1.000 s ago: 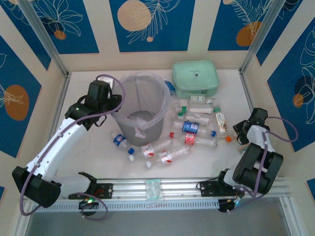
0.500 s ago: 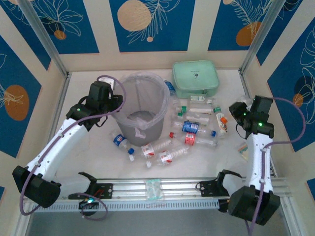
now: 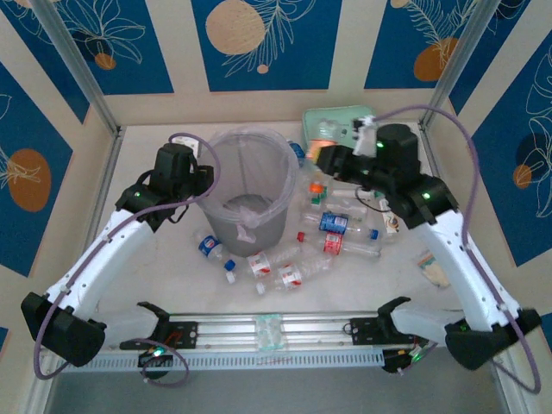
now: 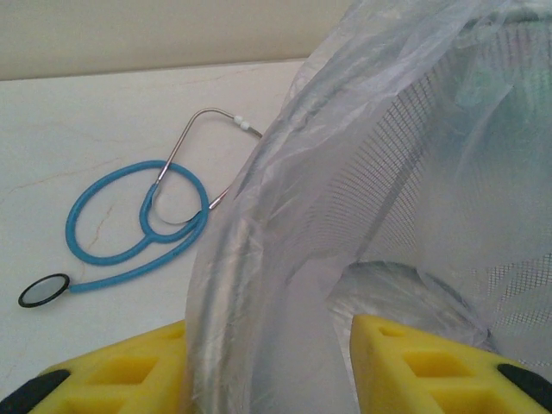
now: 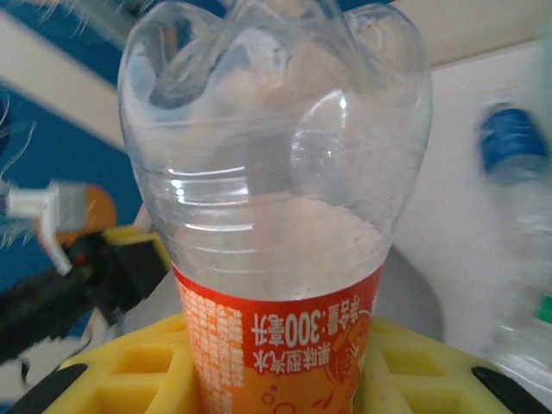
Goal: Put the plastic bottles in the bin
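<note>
An orange-labelled bottle (image 5: 276, 216) is clamped in the right gripper (image 3: 330, 158) and raised to the right of the bin (image 3: 250, 185). The left gripper (image 4: 269, 371) is spread apart astride the bin's rim. Other bottles (image 3: 335, 222) are scattered on the table (image 3: 155, 259) beside the bin.

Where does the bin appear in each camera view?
Top external: bin left of centre, left fingers at its rim.
Left wrist: its bag-lined wall at right, running between the left fingers.
Right wrist: grey blur behind the held bottle, possibly the bin.
Shared landmark: left fingers straddling the rim.
</note>
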Controlling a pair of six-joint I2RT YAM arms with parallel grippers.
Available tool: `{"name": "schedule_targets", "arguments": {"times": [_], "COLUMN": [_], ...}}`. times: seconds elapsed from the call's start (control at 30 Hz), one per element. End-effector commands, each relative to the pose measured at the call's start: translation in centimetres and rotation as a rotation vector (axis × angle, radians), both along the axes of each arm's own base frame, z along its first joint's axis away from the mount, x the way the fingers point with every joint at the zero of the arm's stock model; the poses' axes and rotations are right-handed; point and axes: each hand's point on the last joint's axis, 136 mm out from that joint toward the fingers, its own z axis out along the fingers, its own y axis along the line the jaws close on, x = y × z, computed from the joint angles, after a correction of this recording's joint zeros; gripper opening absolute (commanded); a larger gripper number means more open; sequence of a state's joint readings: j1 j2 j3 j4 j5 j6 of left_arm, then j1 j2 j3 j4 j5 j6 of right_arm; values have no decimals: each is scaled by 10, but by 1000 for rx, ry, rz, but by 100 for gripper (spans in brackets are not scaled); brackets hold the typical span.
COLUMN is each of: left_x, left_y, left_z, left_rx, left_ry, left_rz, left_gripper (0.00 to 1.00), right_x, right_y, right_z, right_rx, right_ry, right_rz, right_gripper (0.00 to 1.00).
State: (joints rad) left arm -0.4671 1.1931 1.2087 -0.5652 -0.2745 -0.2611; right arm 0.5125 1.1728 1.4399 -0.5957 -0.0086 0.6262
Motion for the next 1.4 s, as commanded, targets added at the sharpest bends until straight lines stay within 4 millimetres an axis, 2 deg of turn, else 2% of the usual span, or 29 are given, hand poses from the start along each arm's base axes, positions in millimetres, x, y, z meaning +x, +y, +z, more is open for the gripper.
{"name": "schedule_targets", "arguments": {"times": [0.0,0.13,0.2,0.27,0.47,0.63,0.8,0.87,0.93,1.2,1.3,1.37], "left_x": [-5,-5,-6,-6,-5,-3,-1,-1,-1,0,0,-1], "left_y": [-8,-9,-10,-9,-9,-9,-8,-8,-8,-6,-5,-4], "left_z": [-3,0,2,2,4,2,0,0,-1,-2,-3,-2], "left_rx": [-1,-9,-10,-7,-9,-5,1,3,4,11,14,16], "left_ry": [1,-7,-11,-12,-19,-19,-26,-25,-26,-26,-26,-27], "left_rz": [-38,-42,-43,-40,-31,-25,-19,-18,-15,-8,-4,-4], "left_gripper": [45,44,44,44,44,44,44,44,44,45,45,45], "right_x": [3,11,15,19,28,31,32,32,31,26,16,8], "right_y": [39,83,104,117,142,155,165,167,167,165,164,160], "right_z": [8,-7,-22,-43,-111,-164,-206,-215,-215,-170,-138,-108], "right_rx": [-79,-196,-257,-337,-564,-640,-651,-657,-663,-623,-581,-546], "right_ry": [-72,-70,-53,-8,124,271,376,386,381,288,220,158], "right_rz": [91,161,199,218,259,283,278,281,283,304,332,338], "right_gripper": [23,22,23,23,24,27,43,51,60,83,93,95]}}
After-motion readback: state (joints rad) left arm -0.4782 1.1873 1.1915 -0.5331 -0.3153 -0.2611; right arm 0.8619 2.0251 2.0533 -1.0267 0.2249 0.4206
